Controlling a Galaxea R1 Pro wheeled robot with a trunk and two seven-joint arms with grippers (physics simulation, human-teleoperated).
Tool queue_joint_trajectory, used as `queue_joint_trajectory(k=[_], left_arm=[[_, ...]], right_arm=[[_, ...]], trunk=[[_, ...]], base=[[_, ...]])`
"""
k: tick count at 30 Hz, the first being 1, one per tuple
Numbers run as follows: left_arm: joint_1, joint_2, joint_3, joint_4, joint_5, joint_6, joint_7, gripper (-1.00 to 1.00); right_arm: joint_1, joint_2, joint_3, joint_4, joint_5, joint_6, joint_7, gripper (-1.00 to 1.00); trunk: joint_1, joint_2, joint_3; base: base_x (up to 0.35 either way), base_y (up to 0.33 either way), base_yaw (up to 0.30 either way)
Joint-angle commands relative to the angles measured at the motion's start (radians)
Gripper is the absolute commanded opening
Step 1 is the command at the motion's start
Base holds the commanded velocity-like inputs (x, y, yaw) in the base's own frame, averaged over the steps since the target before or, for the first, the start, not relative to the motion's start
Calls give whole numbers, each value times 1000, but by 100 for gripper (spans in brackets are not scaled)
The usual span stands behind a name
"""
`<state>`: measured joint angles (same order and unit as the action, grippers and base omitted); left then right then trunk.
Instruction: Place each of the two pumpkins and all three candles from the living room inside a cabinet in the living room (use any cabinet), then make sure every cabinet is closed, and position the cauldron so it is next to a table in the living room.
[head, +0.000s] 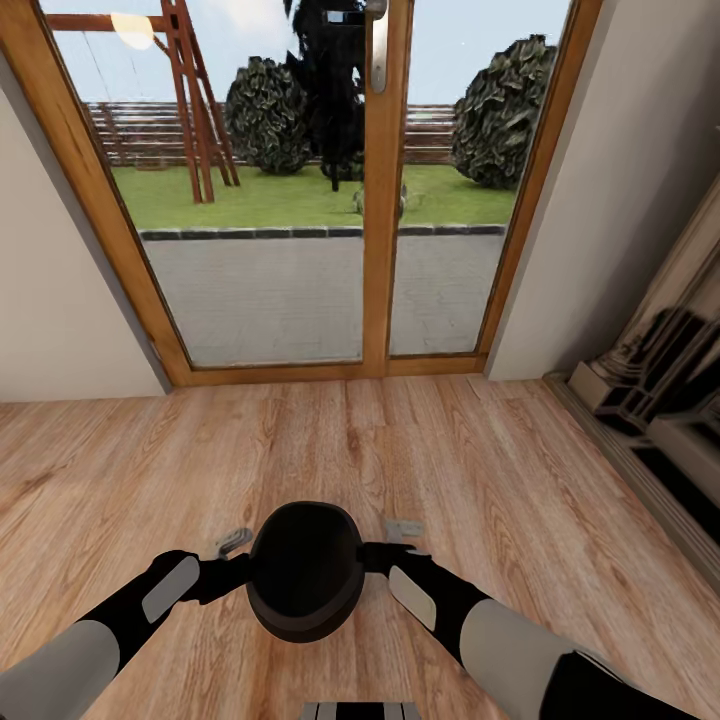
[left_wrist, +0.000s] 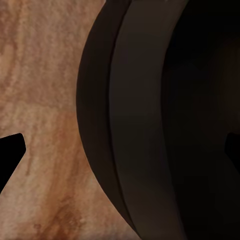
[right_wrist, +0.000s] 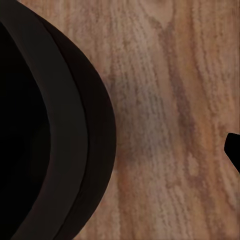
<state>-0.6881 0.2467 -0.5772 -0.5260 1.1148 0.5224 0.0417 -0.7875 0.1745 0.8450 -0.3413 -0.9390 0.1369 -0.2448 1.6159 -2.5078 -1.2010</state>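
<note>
The left pincer (head: 238, 568) and the right pincer (head: 378, 556) press against opposite sides of the cauldron (head: 305, 572), at its nine o'clock and three o'clock, each straddling the rim with one finger outside the wall; whether the fingers clench the rim cannot be told. The black pot sits upright between the two arms at the six o'clock edge of the head view, its wide mouth facing straight up and its round body showing no long axis. In the left wrist view the cauldron (left_wrist: 150, 120) shows its curved rim and dark inside over the wooden floor (left_wrist: 40, 100); in the right wrist view the cauldron (right_wrist: 55, 125) does the same. At twelve o'clock stands a wood-framed glass door (head: 385, 200) onto a lawn. At three o'clock, a pale fireplace surround (head: 660, 380) lines the wall.
</note>
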Motion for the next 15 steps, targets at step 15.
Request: queue_joint_trajectory(k=[15], left_arm=[[-1,1,-8,-2,8,1,5,100]], right_arm=[[-1,0,6,2,-2,-9,-3,100]], trunk=[[2,-2,-20]], base=[[0,0,0]])
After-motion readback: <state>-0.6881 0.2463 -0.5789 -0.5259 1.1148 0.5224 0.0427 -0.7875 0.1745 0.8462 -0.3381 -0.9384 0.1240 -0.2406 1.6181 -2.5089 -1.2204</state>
